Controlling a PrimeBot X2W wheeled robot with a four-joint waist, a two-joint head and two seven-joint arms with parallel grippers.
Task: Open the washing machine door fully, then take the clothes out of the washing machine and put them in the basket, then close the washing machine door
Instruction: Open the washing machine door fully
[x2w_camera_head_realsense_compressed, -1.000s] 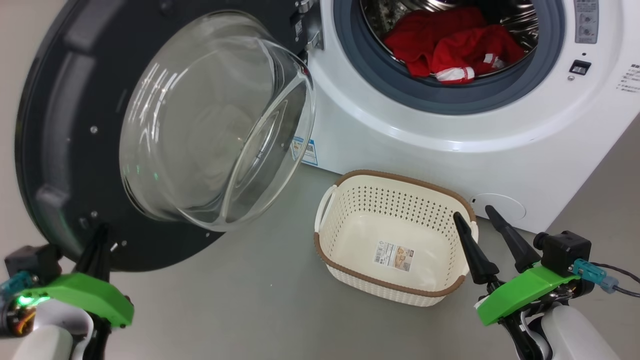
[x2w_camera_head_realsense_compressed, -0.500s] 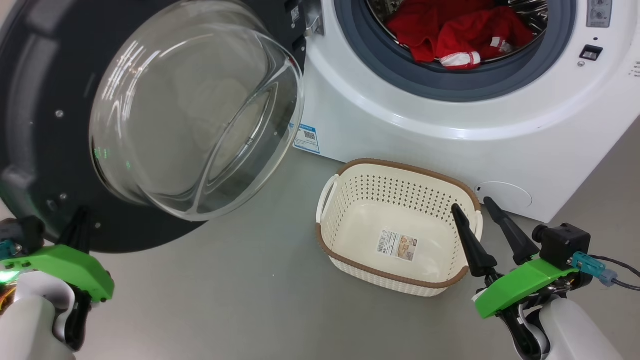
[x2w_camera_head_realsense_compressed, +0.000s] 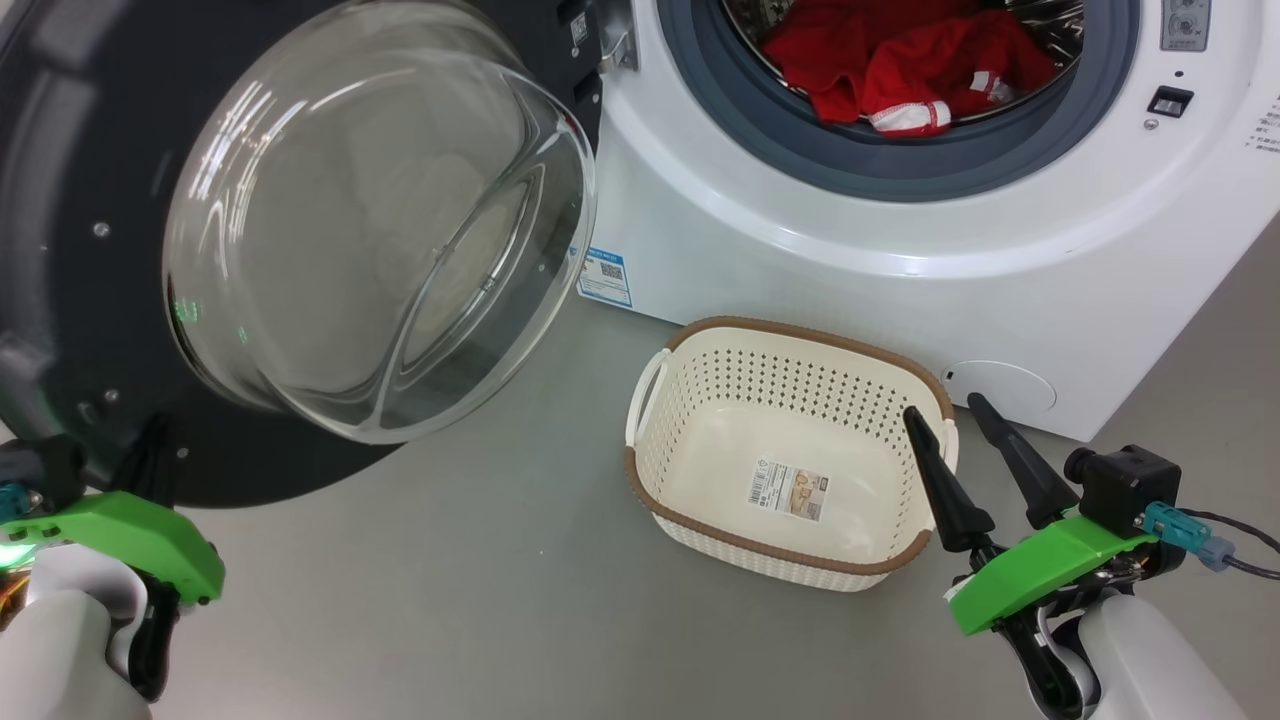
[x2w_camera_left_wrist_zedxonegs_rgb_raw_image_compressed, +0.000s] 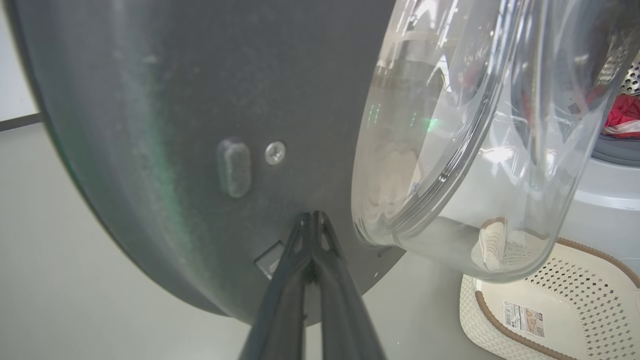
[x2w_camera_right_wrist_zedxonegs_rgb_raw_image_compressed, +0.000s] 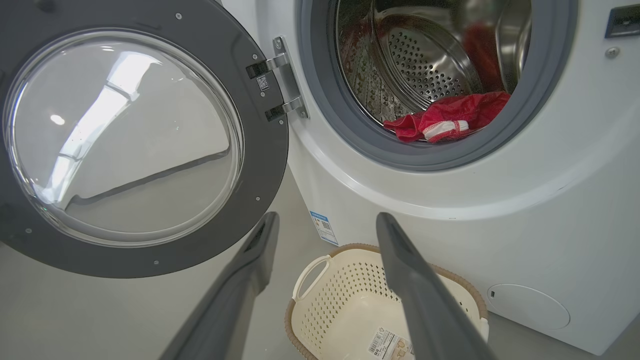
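Door (x2w_camera_head_realsense_compressed: 60, 250) wider, seemingly against left fingers (x2w_camera_left_wrist_zedxonegs_rgb_raw_image_compressed: 290, 280)

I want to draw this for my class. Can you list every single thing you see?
washing machine: one, white, at the back
washing machine door: one, black with a clear glass bowl, swung open on the left
clothes: one red heap with a white part, number unclear, inside the drum
basket: one, cream with a brown rim, on the floor before the machine
label: one, white, on the basket's bottom
blue sticker: one, machine's lower corner
floor: grey
left gripper: one, dark fingers together, at the door's lower part
right gripper: one, dark fingers apart, by the basket's right end
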